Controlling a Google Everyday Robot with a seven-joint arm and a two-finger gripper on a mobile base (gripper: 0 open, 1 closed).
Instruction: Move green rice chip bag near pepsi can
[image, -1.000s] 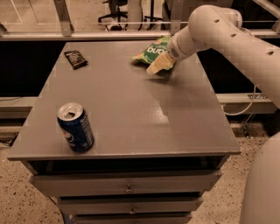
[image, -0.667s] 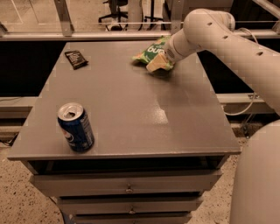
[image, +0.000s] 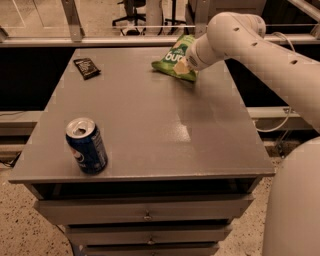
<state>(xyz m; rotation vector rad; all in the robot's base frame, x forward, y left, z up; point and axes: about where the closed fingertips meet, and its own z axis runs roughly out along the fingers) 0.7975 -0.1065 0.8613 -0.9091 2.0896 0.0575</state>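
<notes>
The hand (image: 189, 65) at the crinkly bright green rice chip bag (image: 172, 60) — grip cannot be told
Carry it low over the grey desk (image: 150, 120), stopping just beside the blue aluminium pepsi can (image: 86, 146) — no bump.

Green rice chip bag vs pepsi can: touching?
Apart. Camera view: green rice chip bag at the far edge by the gripper, pepsi can at the near corner, bare table between.

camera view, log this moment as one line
end effector: at green rice chip bag, far side of table | pepsi can: upright, front corner | status: far apart
</notes>
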